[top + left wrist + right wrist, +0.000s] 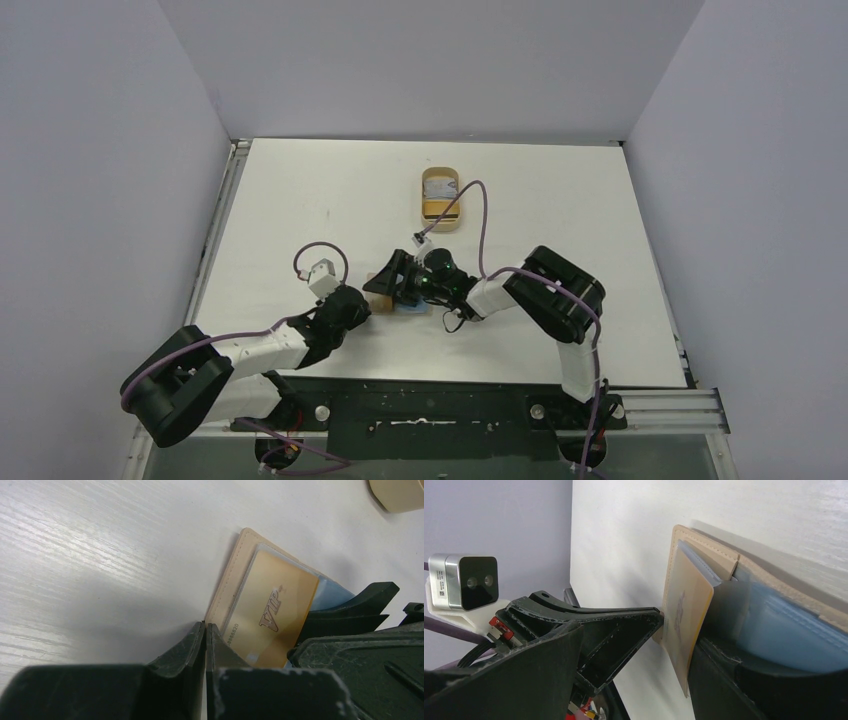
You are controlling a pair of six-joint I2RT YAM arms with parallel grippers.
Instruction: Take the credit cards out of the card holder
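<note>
Quick count: one flat beige-tan bifold card holder (231,580), lying open on the white table (300,200) right between the two arms. One card is showing in it: a gold plastic card marked VIP (272,612), still in its slot.

The left gripper (206,630) is pinched fully closed with nothing in it, tips right at the holder's near edge. The right gripper (678,637) is spread wide, straddling the gold card's end.

There's also one oval tan dish (441,226) sitting further back.
</note>
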